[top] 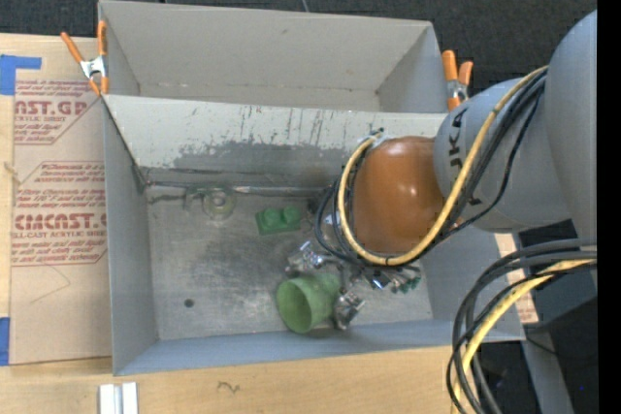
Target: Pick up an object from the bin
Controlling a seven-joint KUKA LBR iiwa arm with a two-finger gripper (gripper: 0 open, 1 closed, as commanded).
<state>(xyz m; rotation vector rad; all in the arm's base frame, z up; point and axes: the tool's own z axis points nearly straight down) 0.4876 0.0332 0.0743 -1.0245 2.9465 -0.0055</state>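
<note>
1. Grey bin (184, 281), floor scuffed and mostly bare — the jaws hang low by its near wall, under the arm's orange cover (393, 194).
2. Whether they are released or clenched cannot be told.
3. Right beside them a green cup (307, 303) lies tipped; a small green block (278, 219) sits just beyond.
4. Risk: the round cup may roll aside — a glancing pinch would cause it.

Single camera above bin (131, 257), looking down (tilted slightly)
</note>
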